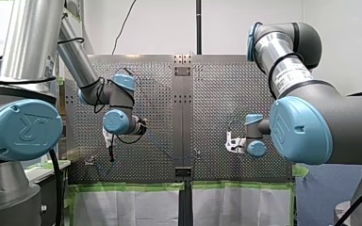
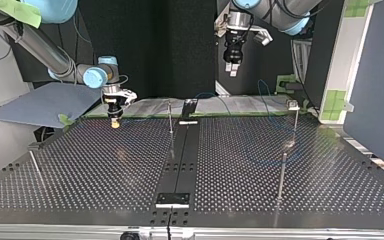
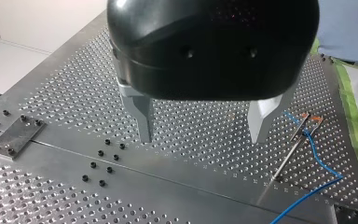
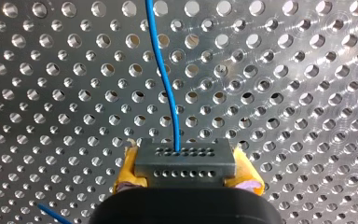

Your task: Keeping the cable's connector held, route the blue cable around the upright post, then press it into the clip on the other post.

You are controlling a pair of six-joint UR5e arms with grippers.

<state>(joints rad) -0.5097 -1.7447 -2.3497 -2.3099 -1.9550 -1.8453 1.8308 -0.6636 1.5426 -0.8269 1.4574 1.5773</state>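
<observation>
My right gripper (image 4: pixel 185 179) has yellow pads and is shut on a grey block connector (image 4: pixel 185 163). The blue cable (image 4: pixel 165 79) leaves the connector and runs ahead over the perforated plate. In the top view that gripper (image 2: pixel 114 121) hangs low over the table at the far left. My left gripper (image 3: pixel 204 136) is open, with nothing between its metal fingers (image 3: pixel 144 122), and hovers above the plate. Beside it stands a thin post (image 3: pixel 289 156) with a clip (image 3: pixel 309 121) on top; the blue cable (image 3: pixel 318 151) runs past the post. In the top view my left gripper (image 2: pixel 232 67) hangs high at the back.
Several thin upright posts stand on the table: one near the middle (image 2: pixel 170 117), one with a clip at the back right (image 2: pixel 296 117), one nearer at the right (image 2: pixel 282 175), one at the left (image 2: pixel 35 167). A dark centre strip (image 2: pixel 180 160) has bolted plates.
</observation>
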